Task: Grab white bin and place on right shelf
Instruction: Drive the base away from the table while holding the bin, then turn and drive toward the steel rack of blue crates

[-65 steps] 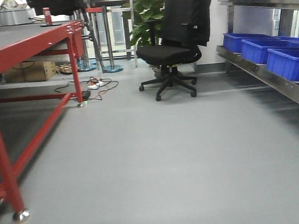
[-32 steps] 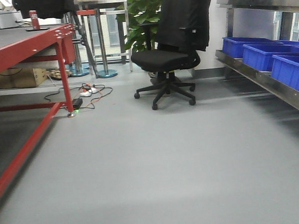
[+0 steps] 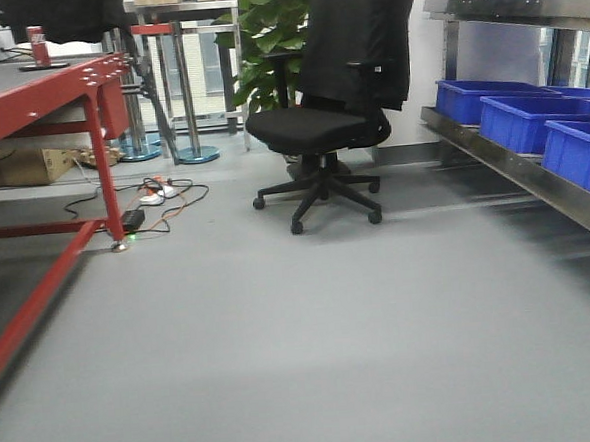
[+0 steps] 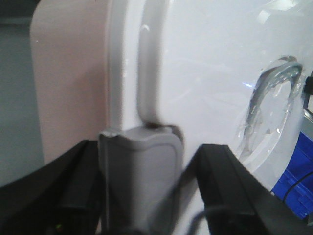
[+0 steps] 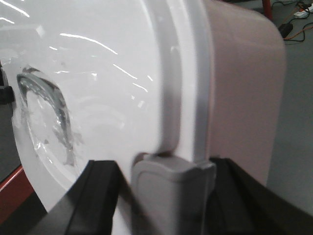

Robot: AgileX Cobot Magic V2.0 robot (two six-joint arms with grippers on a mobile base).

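We've rolled on: the red table (image 3: pixel 27 102) slides out towards nine o'clock, the right shelf (image 3: pixel 517 165) nears at three, so the carry's under way. The white bin (image 4: pixel 210 68) rides between left gripper (image 4: pixel 152 152) and right gripper (image 5: pixel 164 166), jaws astride its grey latches (image 4: pixel 137 188). They're clamped.

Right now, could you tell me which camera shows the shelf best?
The front view: the shelf runs along the right, blue bins on it. The left wrist view catches only a blue corner past the white bin; the right wrist view shows none.
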